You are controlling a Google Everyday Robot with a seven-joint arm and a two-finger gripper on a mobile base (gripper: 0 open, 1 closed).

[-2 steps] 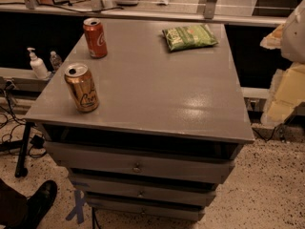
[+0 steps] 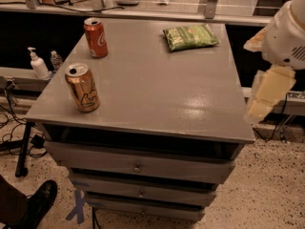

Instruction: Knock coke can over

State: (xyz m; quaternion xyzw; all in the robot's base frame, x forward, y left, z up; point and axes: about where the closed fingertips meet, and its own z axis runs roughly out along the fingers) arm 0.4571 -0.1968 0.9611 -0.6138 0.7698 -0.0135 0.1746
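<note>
Well apart: coke can back-left, gripper far right

Soda cans, 2: one coke can and one gold can, both far left of the gripper.
Green snack bag, 1.
Cabinet drawers, 3.
Pump bottle, 1.
Gripper, 1, just off the cabinet's right edge.

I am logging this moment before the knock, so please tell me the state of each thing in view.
coke can: upright, at the far left of the table, untouched.
gold can: upright, near the front left edge.
green chip bag: lying flat, far right.
gripper: in the air off the right edge, far from both cans.
</note>
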